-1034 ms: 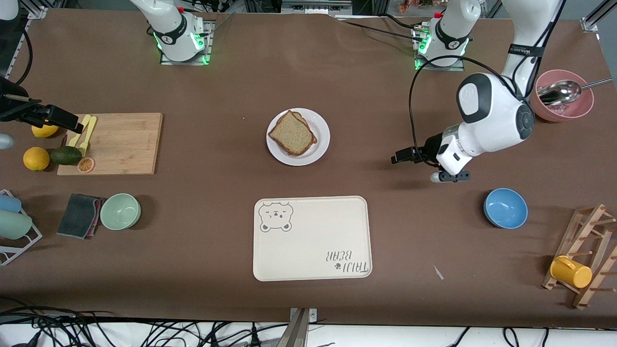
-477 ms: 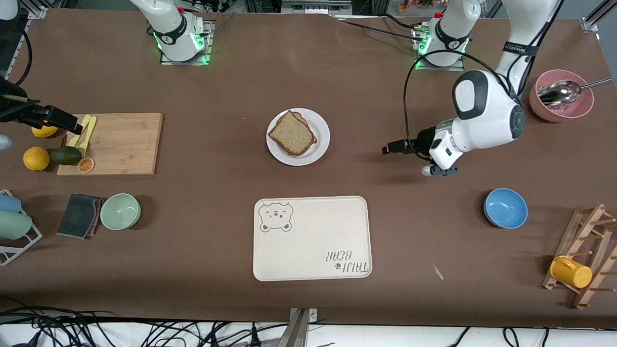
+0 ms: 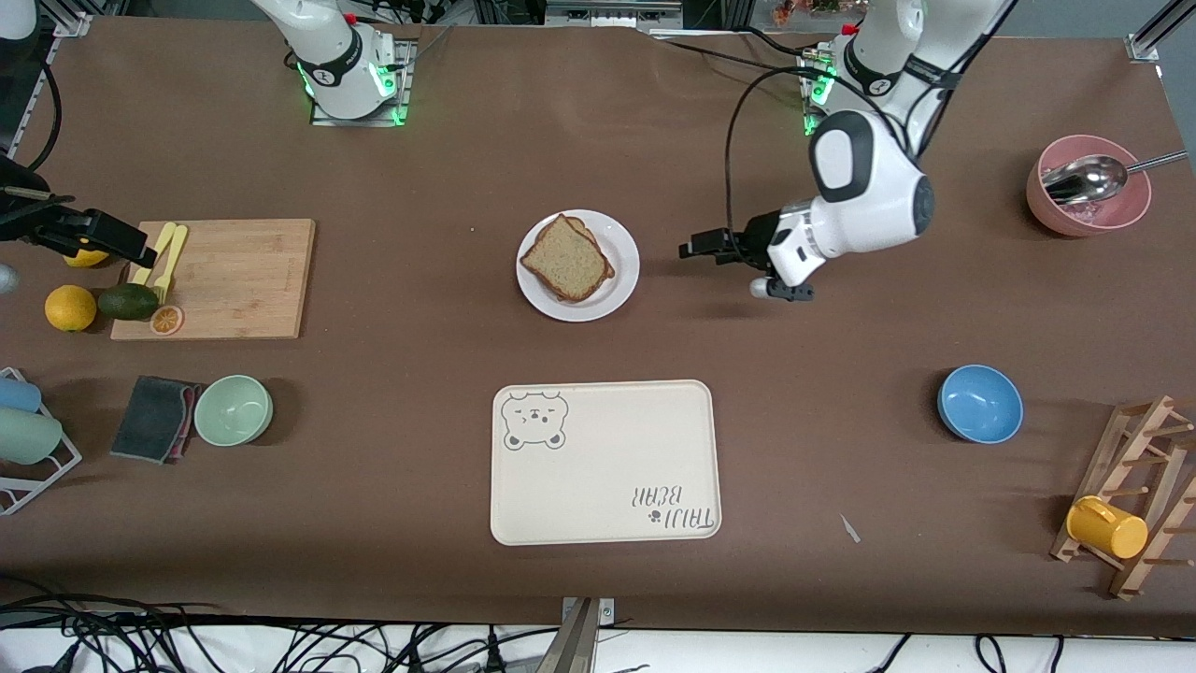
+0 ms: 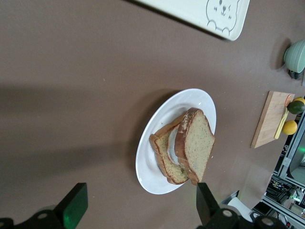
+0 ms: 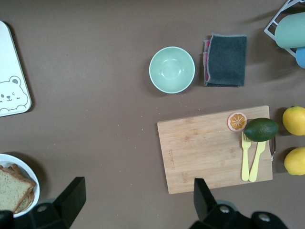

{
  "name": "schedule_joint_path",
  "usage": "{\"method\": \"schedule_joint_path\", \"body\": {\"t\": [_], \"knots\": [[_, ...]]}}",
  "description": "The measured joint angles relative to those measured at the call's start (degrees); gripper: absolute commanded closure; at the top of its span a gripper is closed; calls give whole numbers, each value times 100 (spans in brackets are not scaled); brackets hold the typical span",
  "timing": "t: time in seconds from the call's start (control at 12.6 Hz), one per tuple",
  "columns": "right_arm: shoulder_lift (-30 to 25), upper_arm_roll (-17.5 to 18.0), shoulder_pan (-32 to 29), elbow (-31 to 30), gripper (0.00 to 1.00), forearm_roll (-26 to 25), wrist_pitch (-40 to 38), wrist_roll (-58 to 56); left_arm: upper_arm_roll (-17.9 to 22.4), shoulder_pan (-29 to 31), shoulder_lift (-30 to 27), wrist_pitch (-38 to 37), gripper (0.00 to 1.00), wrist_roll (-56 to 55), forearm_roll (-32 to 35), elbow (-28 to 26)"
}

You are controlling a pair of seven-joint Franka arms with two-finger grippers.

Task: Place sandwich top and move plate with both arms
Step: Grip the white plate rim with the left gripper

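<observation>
The white plate (image 3: 624,266) sits mid-table with a sandwich on it. The sandwich top (image 3: 563,256), a brown bread slice, lies on the stack. In the left wrist view the sandwich top (image 4: 198,143) leans over a lower slice on the plate (image 4: 155,164), with something white between the slices. My left gripper (image 3: 703,249) is open beside the plate, toward the left arm's end of the table, and in its own view the left gripper (image 4: 138,210) holds nothing. My right gripper (image 3: 135,247) hangs open and empty over the cutting-board area; the right gripper (image 5: 136,200) shows wide jaws.
A cream bear tray (image 3: 605,463) lies nearer the front camera than the plate. A wooden cutting board (image 3: 224,278) with forks, avocado and lemons, a green bowl (image 3: 234,409) and a grey cloth are at the right arm's end. A blue bowl (image 3: 979,403), pink bowl (image 3: 1089,201) and mug rack (image 3: 1135,495) are at the left arm's end.
My left arm has swung in from the left arm's end of the table toward the plate, its gripper still open. The right gripper has barely shifted.
</observation>
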Motion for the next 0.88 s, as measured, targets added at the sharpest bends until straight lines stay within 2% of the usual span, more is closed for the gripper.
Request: {"method": "schedule_joint_path", "body": {"t": [0.16,0.32,0.64,0.88], "knots": [[4,0,0,0,0,0,14,0,-192,-105,191,398,0,261,-491,-22],[7,0,-1,0,0,0,64,-4,-215,-285,417,644,0,956,-1292,-21],[14,-7,-9,0,0,0,341,-10,-215,-347,812,703,0,2322,-2696,13],[24,-10,-9,-5,0,1,343,-10,-215,-461,1040,828,0,2652,-3103,105]]}}
